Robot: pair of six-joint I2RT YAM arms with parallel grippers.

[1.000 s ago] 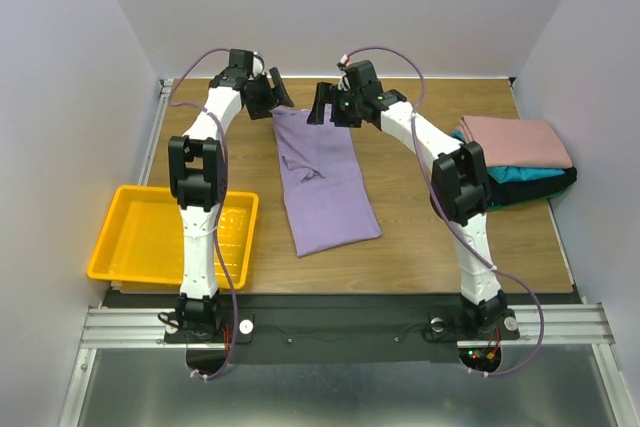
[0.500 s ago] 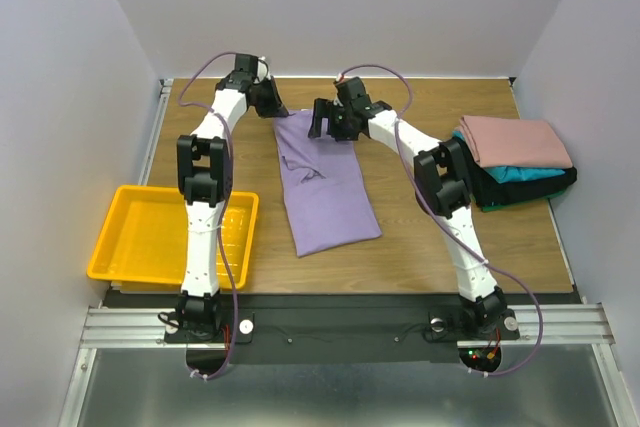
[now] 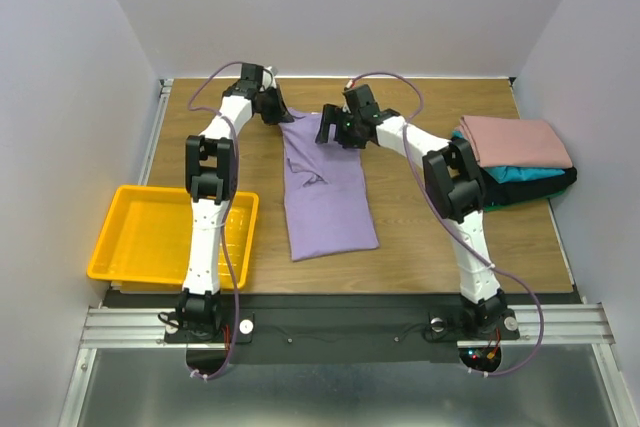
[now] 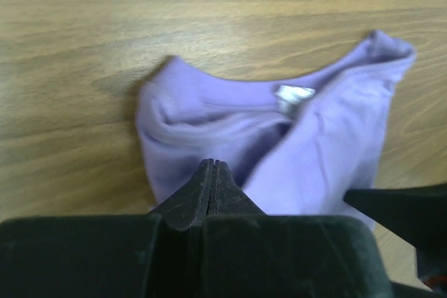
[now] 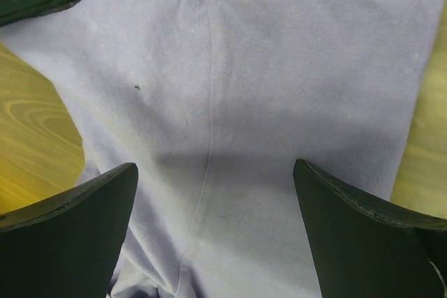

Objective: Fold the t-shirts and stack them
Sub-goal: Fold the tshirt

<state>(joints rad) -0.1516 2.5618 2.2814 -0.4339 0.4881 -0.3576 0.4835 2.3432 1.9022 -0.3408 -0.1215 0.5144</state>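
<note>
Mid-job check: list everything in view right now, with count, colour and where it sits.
lavender t-shirt: one, lavender-purple, laid lengthwise at the table's centre
folded t-shirts: three, dusty pink on teal on black, stacked at the right edge
tray: one, yellow, near-left corner, beside the left arm
table: one, wood-brown, under everything
left claw: one, black, shut, tip at the shirt's collar end
right claw: one, black, open, over the shirt's far end

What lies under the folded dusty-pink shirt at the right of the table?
A folded teal cloth shirt, and a black one beneath it; only their edges show, the rest is covered.
</note>
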